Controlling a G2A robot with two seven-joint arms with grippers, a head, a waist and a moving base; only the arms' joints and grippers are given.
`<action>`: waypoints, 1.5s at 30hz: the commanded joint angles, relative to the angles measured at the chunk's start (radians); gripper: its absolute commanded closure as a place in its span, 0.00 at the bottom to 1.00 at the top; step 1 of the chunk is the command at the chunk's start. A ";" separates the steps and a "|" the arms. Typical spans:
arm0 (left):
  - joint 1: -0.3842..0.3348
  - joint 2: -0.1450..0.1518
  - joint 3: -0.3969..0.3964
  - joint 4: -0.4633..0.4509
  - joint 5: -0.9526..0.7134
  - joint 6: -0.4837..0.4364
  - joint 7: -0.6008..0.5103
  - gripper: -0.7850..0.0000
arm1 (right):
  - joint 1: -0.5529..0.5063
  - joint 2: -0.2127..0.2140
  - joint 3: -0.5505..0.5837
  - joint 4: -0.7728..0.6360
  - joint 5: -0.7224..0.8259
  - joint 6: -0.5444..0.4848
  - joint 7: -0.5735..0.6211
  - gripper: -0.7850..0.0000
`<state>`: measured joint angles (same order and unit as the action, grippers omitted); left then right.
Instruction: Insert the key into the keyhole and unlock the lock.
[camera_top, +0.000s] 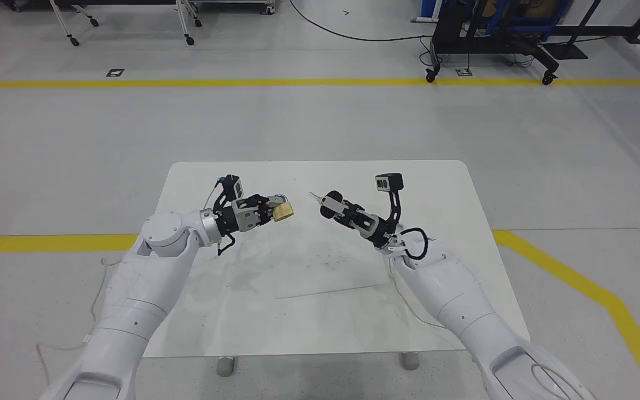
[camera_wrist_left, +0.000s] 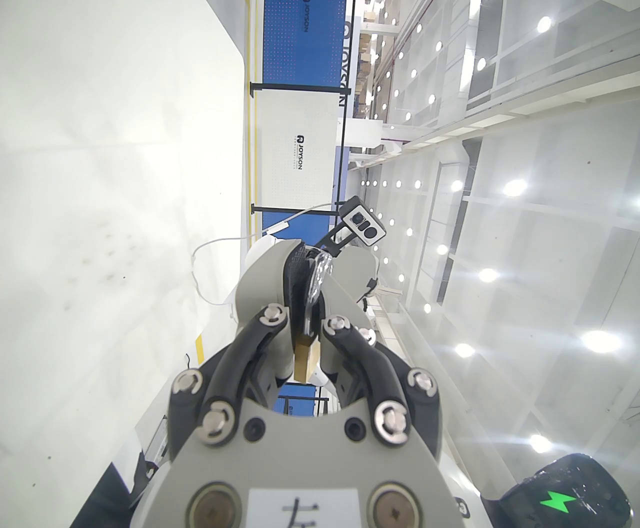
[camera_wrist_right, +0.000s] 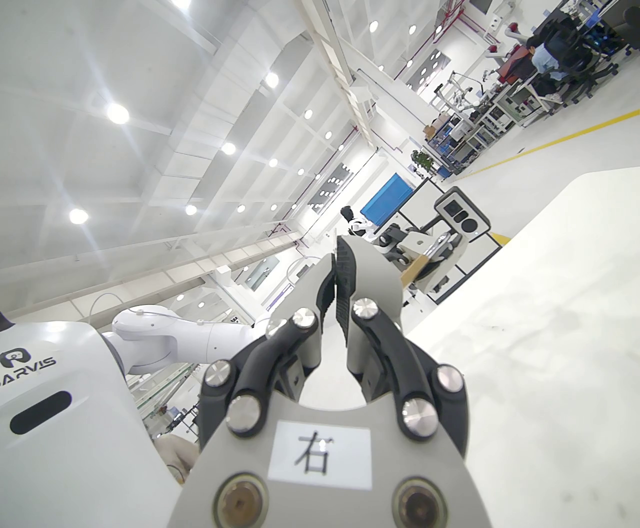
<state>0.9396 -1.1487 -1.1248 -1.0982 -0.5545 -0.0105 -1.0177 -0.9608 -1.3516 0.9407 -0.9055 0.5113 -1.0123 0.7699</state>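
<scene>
Clamping left claw on lock, pinching key in right claw, shaft aimed to one side of lock, just apart.

Top camera: high over the table, facing down, far enough to frame its whole top, both arms, lock and key. Wrist cameras: close behind the left gripper and the right gripper, raised above the table, facing each other across it. Shared: table surface and lock, all three views.
</scene>
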 joint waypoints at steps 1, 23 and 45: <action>0.018 -0.004 0.024 -0.055 0.120 -0.028 0.145 1.00 | -0.007 0.000 -0.003 -0.015 0.000 0.026 -0.005 1.00; -0.200 -0.130 0.226 0.119 -0.094 0.238 0.356 1.00 | -0.266 0.091 0.239 -0.458 0.049 0.832 -0.132 1.00; -0.180 -0.142 0.220 0.096 -0.145 0.295 0.385 1.00 | -0.306 0.101 0.263 -0.550 0.015 1.014 -0.206 1.00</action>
<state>0.7580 -1.2888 -0.9059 -1.0047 -0.6966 0.2826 -0.6380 -1.2620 -1.2524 1.2033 -1.4373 0.5368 -0.0485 0.5806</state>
